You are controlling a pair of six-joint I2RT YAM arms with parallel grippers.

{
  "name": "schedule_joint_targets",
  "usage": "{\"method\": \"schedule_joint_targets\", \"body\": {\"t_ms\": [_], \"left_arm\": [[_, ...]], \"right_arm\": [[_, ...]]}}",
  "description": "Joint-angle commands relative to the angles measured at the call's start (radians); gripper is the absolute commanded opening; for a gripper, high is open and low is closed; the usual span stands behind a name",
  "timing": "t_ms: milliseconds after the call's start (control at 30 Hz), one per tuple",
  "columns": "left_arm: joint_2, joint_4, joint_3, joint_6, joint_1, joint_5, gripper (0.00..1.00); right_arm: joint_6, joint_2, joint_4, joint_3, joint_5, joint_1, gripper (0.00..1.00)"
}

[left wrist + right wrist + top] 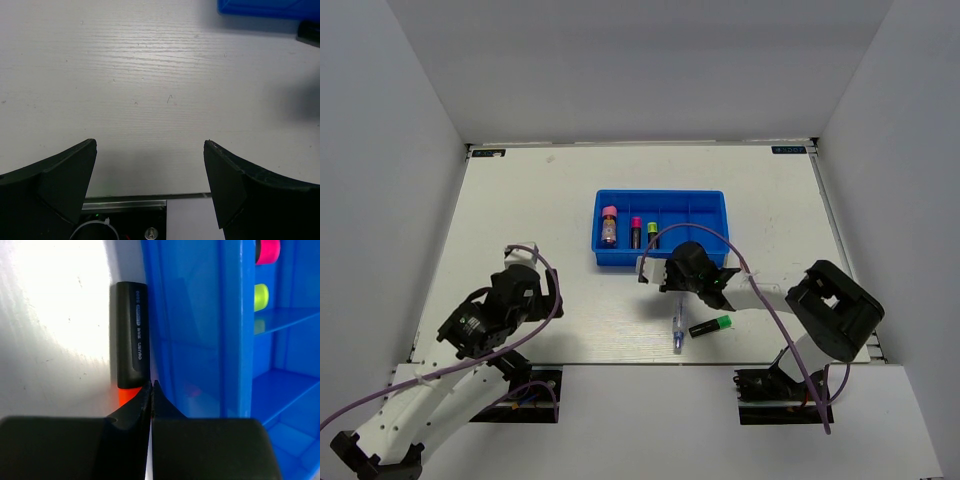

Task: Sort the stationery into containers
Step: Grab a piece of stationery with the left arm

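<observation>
The blue tray (710,205) holds a pink-capped glue stick (609,225), a pink-capped highlighter (636,232) and a yellow-capped highlighter (652,233). My right gripper (667,272) is at the tray's near wall. In the right wrist view it is shut (151,386), with nothing between the fingers, its tips over the cap end of an orange-capped highlighter (132,347) that lies on the table against the tray's outer wall (200,340). A green-capped highlighter (711,326) and a clear blue-tipped pen (677,332) lie on the table nearer me. My left gripper (150,150) is open and empty.
White walls enclose the table on three sides. The table's near edge and a base plate (125,205) show under my left gripper. A purple cable (720,245) arcs over my right arm. The tray's corner (265,7) shows at the top right of the left wrist view.
</observation>
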Motion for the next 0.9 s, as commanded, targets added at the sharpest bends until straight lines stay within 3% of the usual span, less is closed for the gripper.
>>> {"method": "schedule_joint_targets", "body": {"t_ms": [0,367,633,867], "left_arm": [[-0.01,0.0,-0.019,-0.021,0.004,0.024,0.98],[-0.02,0.009,-0.039,-0.057,0.004,0.072,0.98],[0.069,0.118,-0.049,-0.127,0.005,0.178,0.94],[0.209,0.262,-0.056,-0.207,-0.014,0.222,0.88]], "right_arm": [[0.009,-0.018,-0.006,-0.021,-0.045,0.014,0.0],[0.081,-0.093,-0.123,-0.013,-0.172,0.025,0.0],[0.176,-0.105,-0.204,0.036,-0.33,0.023,0.0],[0.228,-0.149,-0.18,0.051,-0.236,0.022,0.0]]}}
